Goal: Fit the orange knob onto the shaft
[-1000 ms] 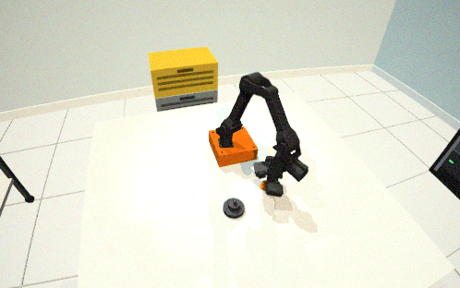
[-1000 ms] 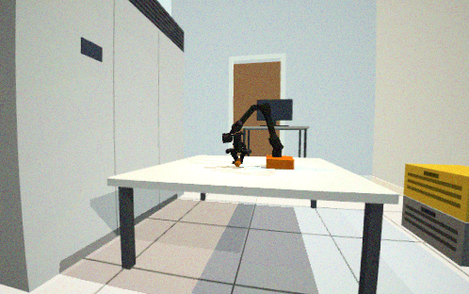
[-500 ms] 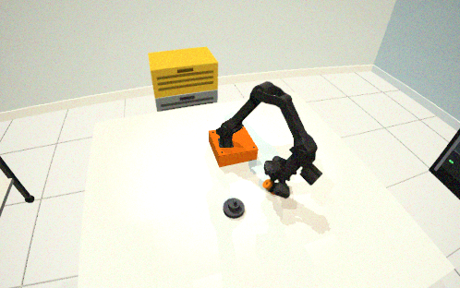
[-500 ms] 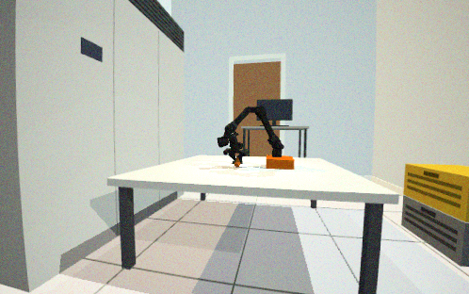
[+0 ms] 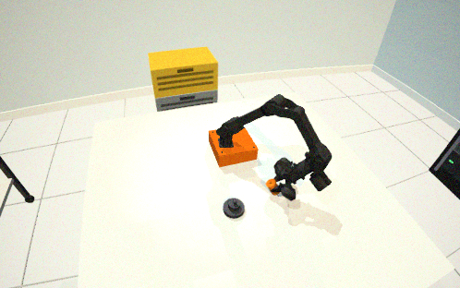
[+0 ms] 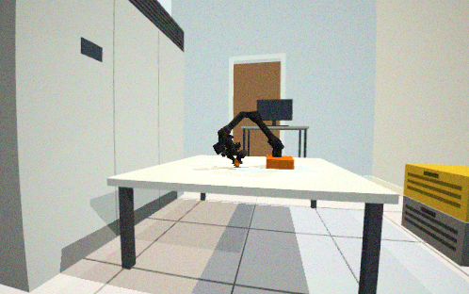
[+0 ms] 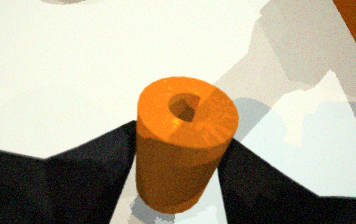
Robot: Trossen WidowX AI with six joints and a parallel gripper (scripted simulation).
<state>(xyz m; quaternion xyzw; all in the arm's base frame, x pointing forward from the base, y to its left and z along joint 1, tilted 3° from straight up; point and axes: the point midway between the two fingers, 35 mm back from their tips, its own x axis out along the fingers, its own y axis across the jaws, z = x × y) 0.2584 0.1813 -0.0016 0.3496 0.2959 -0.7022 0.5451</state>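
Note:
The orange knob [image 5: 272,184] [image 6: 236,164] [image 7: 172,167] is a short cylinder. My gripper [image 5: 274,186] [image 7: 179,135] is shut on it, one black finger on each side, low over the table. In the wrist view the knob's end with the hole faces the camera, and the hole shows a straight edge on its right side. The dark round pedestal [image 5: 227,210] stands on the table, left of the knob and nearer the front in the top view. Its dark shaft [image 5: 234,203] sticks up bare. The shaft's flat side cannot be made out.
The arm's orange base block [image 5: 237,154] [image 6: 280,163] stands behind the pedestal in the top view. The white table [image 5: 152,240] [image 6: 188,181] carries the arm's shadows. A yellow and grey cabinet [image 5: 185,78] [image 6: 435,188] stands beyond the table.

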